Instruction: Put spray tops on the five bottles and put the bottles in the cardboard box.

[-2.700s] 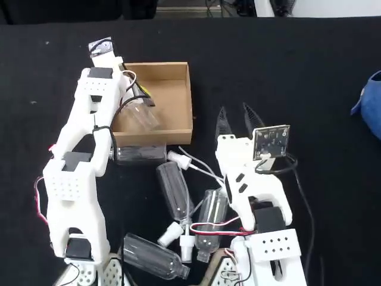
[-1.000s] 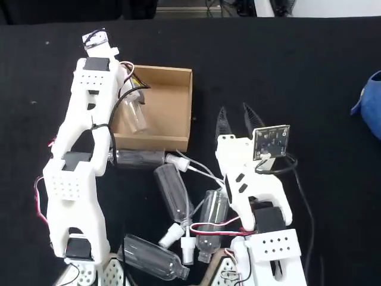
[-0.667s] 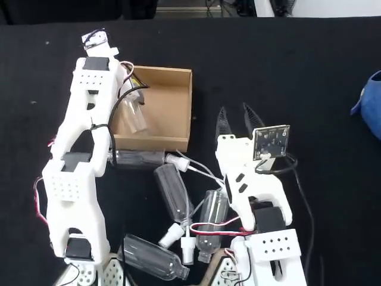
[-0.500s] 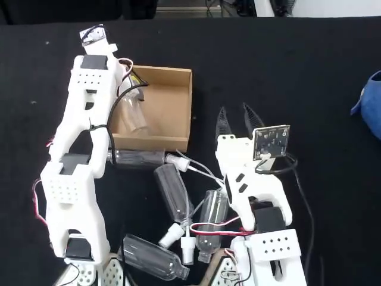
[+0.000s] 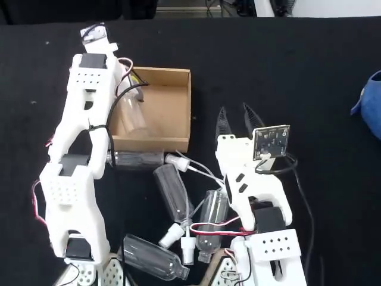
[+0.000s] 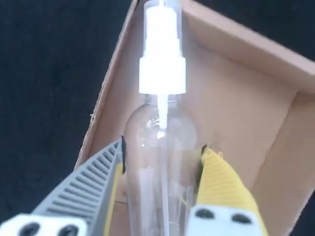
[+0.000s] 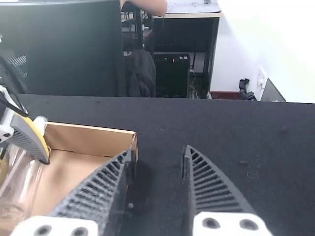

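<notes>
My left gripper is shut on a clear bottle with a white spray top, held over the inside of the cardboard box. From above, the left gripper and bottle are at the box's left side. Three clear bottles lie in front of the box, and another lies nearer the arm bases. Loose spray tops lie among them. My right gripper stands open to the right of the box, holding nothing.
A blue object sits at the table's right edge. Red and white cables cross the bottles near the right arm's base. In the right wrist view the box's corner is just left of the open right gripper.
My left arm has reached farther back with the bottle, which now lies along the box's left side. The box has shifted slightly toward the arm bases. The right arm has stayed still.
</notes>
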`<action>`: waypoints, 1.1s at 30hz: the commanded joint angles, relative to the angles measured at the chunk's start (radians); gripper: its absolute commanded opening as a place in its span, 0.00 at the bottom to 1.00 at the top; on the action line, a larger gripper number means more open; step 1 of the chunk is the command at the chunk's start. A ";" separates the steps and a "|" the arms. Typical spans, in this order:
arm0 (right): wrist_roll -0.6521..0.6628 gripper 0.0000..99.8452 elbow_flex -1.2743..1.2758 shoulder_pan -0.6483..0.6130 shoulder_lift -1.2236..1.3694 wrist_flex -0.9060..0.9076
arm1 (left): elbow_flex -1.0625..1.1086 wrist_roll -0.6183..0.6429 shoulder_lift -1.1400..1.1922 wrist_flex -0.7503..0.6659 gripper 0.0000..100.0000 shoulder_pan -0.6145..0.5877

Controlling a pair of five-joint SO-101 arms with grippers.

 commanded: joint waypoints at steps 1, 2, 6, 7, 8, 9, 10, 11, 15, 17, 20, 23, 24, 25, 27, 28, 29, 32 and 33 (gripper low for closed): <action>-0.002 0.14 -0.008 0.014 0.008 -0.032 | -0.064 -0.037 -0.137 -0.028 0.03 0.008; -0.002 0.14 -0.008 0.014 0.008 -0.032 | -0.064 -0.037 -0.153 -0.028 0.03 0.008; -0.002 0.14 -0.008 0.014 0.008 -0.032 | -0.061 -0.037 -0.206 -0.020 0.03 0.001; -0.002 0.14 -0.008 0.014 0.008 -0.032 | -0.054 -0.037 -0.216 -0.018 0.03 -0.001; -0.002 0.14 -0.008 0.014 0.008 -0.032 | -0.044 -0.037 -0.227 -0.018 0.03 -0.001; -0.002 0.14 -0.008 0.014 0.008 -0.032 | -0.028 -0.037 -0.239 -0.018 0.03 -0.001; -0.002 0.14 -0.008 0.014 0.008 -0.032 | -0.008 -0.037 -0.253 -0.025 0.03 -0.001; -0.002 0.14 -0.008 0.014 0.008 -0.032 | 0.018 -0.038 -0.267 -0.043 0.03 0.001; -0.002 0.14 -0.008 0.014 0.008 -0.032 | 0.208 -0.104 -0.358 -0.189 0.03 0.008; -0.002 0.14 -0.008 0.014 0.008 -0.032 | 0.340 -0.112 -0.439 -0.290 0.03 0.008; -0.002 0.14 -0.008 0.014 0.008 -0.032 | 0.547 -0.115 -0.572 -0.494 0.03 -0.004; -0.002 0.14 -0.008 0.014 0.008 -0.032 | 0.723 -0.115 -0.684 -0.713 0.03 -0.028; -0.002 0.14 -0.008 0.014 0.008 -0.032 | 0.774 -0.115 -0.717 -0.787 0.03 -0.035; -0.002 0.14 -0.008 0.014 0.008 -0.031 | 0.825 -0.115 -0.744 -0.859 0.03 -0.039; -0.002 0.14 -0.008 0.014 0.008 -0.031 | 0.920 -0.115 -0.769 -0.997 0.03 -0.045; -0.002 0.14 -0.008 0.014 0.008 -0.031 | 0.966 -0.115 -0.770 -1.062 0.03 -0.047; -0.002 0.14 -0.008 0.014 0.008 -0.031 | 1.006 -0.115 -0.770 -1.128 0.03 -0.048; -0.002 0.14 -0.008 0.014 0.008 -0.031 | 1.125 -0.115 -0.770 -1.315 0.03 -0.050; -0.002 0.14 -0.008 0.014 0.008 -0.031 | 1.164 -0.115 -0.770 -1.378 0.03 -0.050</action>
